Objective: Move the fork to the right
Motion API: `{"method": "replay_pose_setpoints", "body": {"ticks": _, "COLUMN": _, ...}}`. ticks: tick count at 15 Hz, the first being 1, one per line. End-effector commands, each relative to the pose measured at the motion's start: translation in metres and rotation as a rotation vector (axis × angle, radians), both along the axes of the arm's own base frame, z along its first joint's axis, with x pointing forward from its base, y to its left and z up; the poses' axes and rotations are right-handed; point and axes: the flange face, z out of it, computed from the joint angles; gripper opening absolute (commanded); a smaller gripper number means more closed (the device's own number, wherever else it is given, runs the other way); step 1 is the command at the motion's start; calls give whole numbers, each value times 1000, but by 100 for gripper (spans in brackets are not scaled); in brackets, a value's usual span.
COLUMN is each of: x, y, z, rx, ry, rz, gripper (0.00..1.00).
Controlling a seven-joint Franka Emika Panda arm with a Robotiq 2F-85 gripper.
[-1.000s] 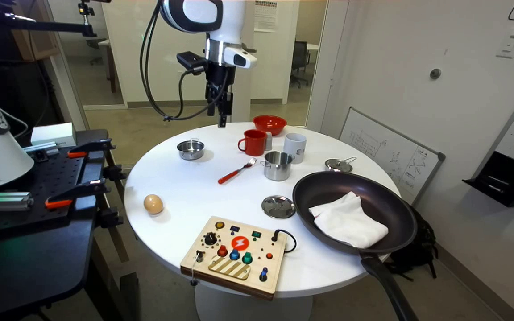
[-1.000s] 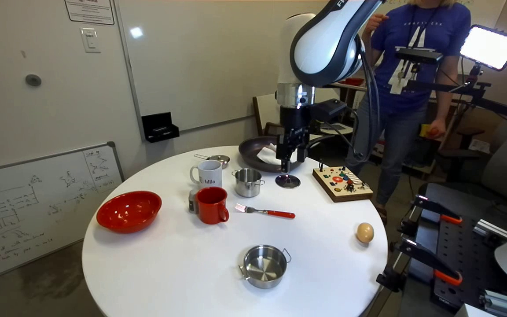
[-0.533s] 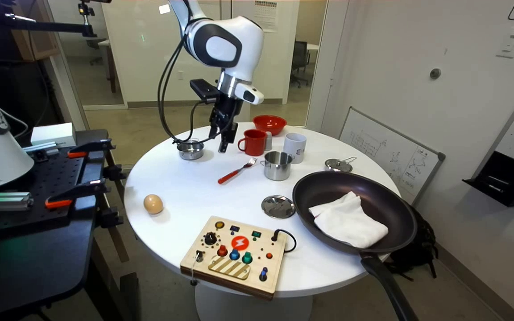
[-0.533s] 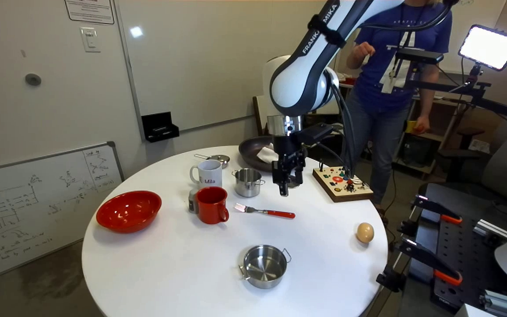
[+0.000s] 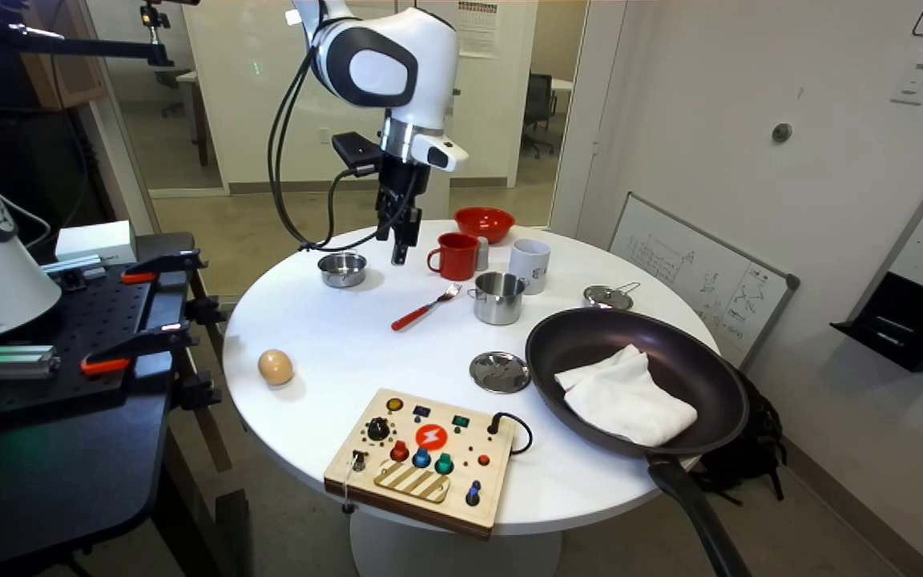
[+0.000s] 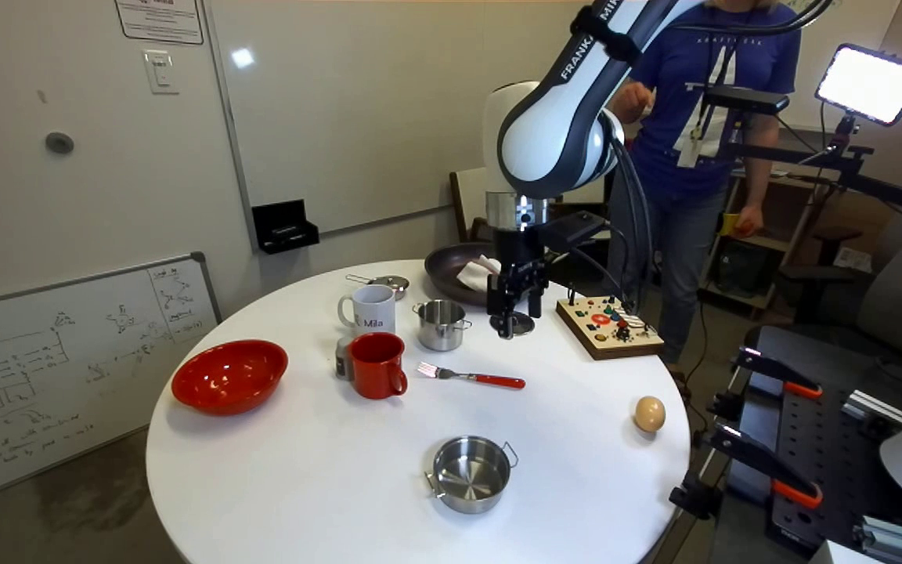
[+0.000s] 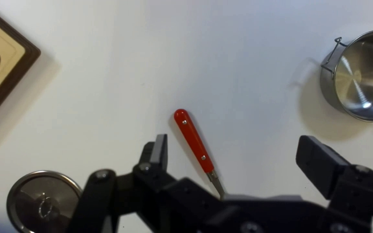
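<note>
The fork lies flat on the white table, its red handle [image 5: 412, 318] and silvery head showing in both exterior views [image 6: 490, 380]. In the wrist view the red handle [image 7: 193, 140] shows between the fingers, nearer the left one, and the gripper's body hides the head. My gripper [image 7: 231, 152] is open and empty. It hangs above the table, pointing down and apart from the fork, as both exterior views show [image 5: 393, 248] [image 6: 520, 323].
Near the fork's head stand a steel pot [image 5: 498, 299], a red mug [image 6: 377, 366] and a white mug [image 6: 373, 309]. A shallow steel pan [image 7: 364, 76], a lid [image 7: 44, 202], a wooden switch board [image 5: 421, 461], an egg [image 6: 649, 413], a red bowl [image 6: 230, 376] and a frying pan [image 5: 590, 320] are also there.
My gripper came down toward the table over the first half second, then rose a little. It stays open in the air. The fork has not moved.
</note>
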Motion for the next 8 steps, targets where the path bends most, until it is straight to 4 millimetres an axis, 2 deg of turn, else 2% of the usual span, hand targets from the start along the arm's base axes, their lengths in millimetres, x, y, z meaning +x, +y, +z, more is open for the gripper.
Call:
{"method": "replay_pose_setpoints", "body": {"ticks": 1, "x": 8, "y": -1, "z": 0, "rx": -3, "ry": 30, "rz": 8, "gripper": 100}}
{"method": "replay_pose_setpoints", "body": {"ticks": 8, "x": 37, "y": -6, "z": -33, "rx": -3, "ry": 107, "rz": 20, "gripper": 100}}
